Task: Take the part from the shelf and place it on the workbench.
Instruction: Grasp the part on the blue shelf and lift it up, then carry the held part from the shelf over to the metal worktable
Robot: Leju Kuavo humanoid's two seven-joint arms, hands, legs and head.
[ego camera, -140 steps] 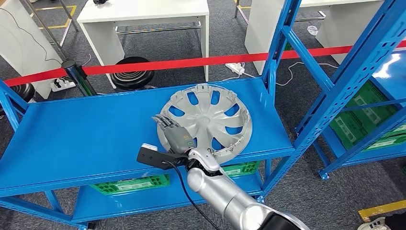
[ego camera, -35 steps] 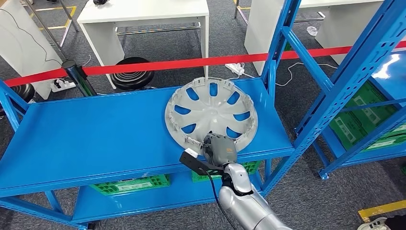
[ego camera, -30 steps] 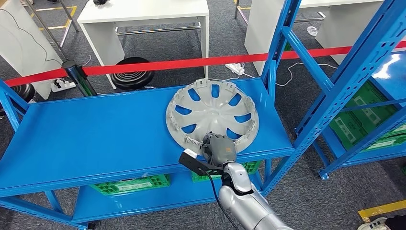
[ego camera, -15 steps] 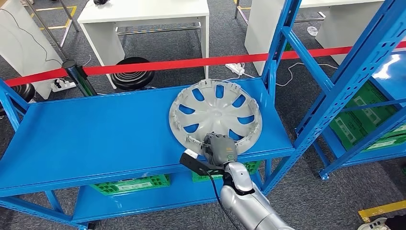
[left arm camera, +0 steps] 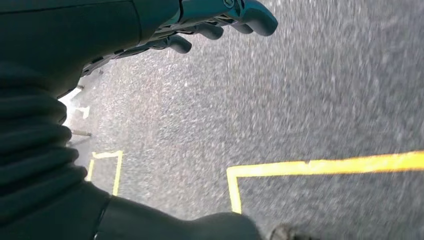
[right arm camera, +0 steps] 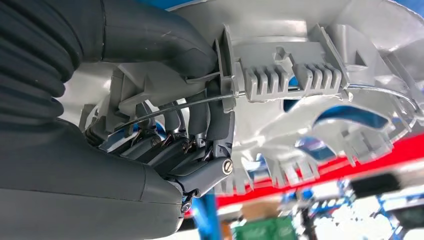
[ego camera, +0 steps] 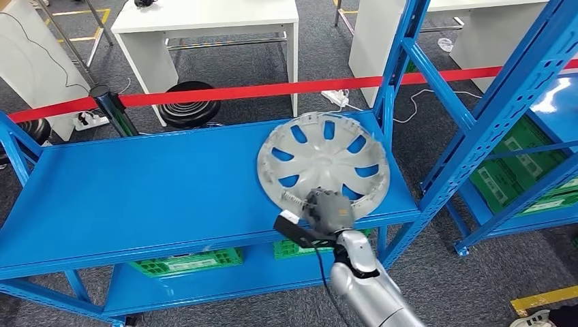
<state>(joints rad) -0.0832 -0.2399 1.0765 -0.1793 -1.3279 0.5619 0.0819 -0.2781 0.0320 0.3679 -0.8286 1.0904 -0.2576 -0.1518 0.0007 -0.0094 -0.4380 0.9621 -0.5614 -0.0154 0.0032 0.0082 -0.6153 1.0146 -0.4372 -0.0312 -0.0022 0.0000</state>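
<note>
On shelf (ego camera: 170,184), hubcap (ego camera: 324,160), right hand (ego camera: 328,210) gripping rim

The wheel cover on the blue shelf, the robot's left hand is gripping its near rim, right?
Not quite: the right robot hand grips the near rim of the wheel cover over the blue shelf, as the head view shows. The left robot hand hangs over the floor, holding nothing.

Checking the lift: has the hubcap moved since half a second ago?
Yes. The hubcap, gripped by the right hand, has shifted right toward the blue shelf upright and tilted up.
</note>
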